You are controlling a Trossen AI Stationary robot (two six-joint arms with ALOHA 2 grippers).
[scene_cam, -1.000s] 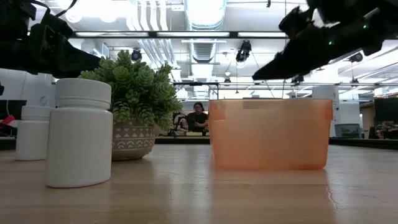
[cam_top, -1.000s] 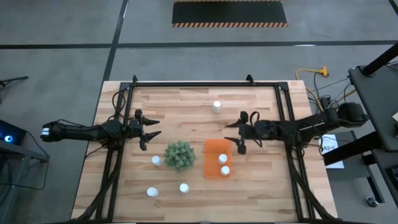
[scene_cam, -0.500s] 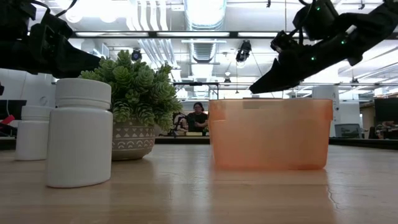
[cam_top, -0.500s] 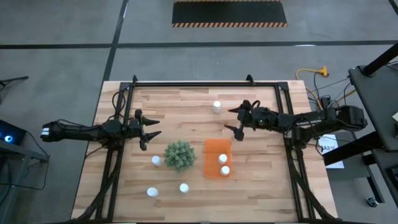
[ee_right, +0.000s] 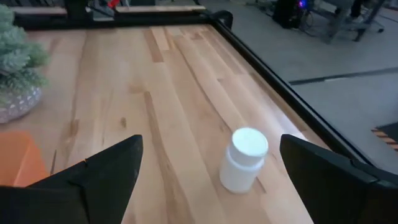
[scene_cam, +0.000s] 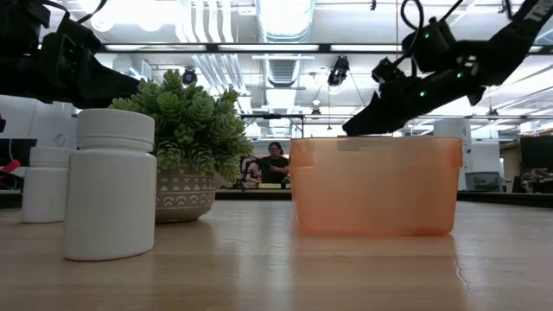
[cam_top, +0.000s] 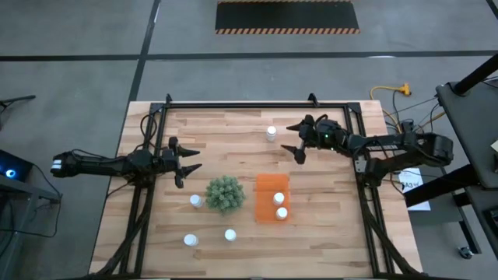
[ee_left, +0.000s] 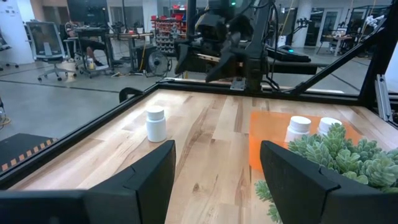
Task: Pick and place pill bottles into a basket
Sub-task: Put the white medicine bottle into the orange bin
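Hovering right claw (cam_top: 296, 140), fingers spread, beside far-edge pill bottle (cam_top: 271, 133)

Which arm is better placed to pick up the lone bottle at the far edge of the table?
Right. The right gripper is open beside that bottle; the left gripper waits farther away.

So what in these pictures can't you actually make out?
- Low view: the basket wall is cloudy, so the bottles inside don't show.
- Left wrist view: the plant covers part of the basket.
- High view: any bottle labels are too small to read.
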